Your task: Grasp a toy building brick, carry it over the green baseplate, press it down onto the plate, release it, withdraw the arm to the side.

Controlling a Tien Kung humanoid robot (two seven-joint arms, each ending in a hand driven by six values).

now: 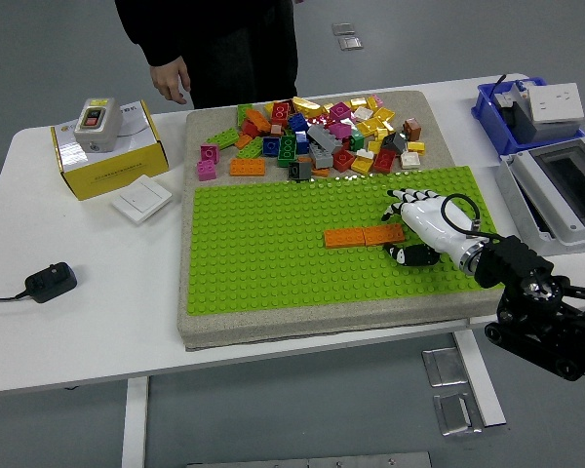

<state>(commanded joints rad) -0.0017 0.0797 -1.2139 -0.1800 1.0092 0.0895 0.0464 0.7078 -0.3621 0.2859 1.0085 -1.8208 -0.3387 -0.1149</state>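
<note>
The green baseplate (273,273) lies on a grey slab in the middle of the table. Two orange bricks sit end to end on it, one on the left (343,237) and one on the right (383,234). My right hand (402,232), white with black finger joints, reaches in from the lower right. It is closed around the right end of the right orange brick, fingers behind it and thumb in front. The brick lies flat on the studs, touching its neighbour. A pile of loose bricks (317,132) lies beyond the plate. My left arm is out of view.
A person in black stands at the far side, one hand (171,78) hanging near the table's edge. A yellow box (107,146), a white switch (141,201) and a black plug (49,281) lie at the left. A blue bin (526,112) and a grey enclosure (565,190) stand at the right.
</note>
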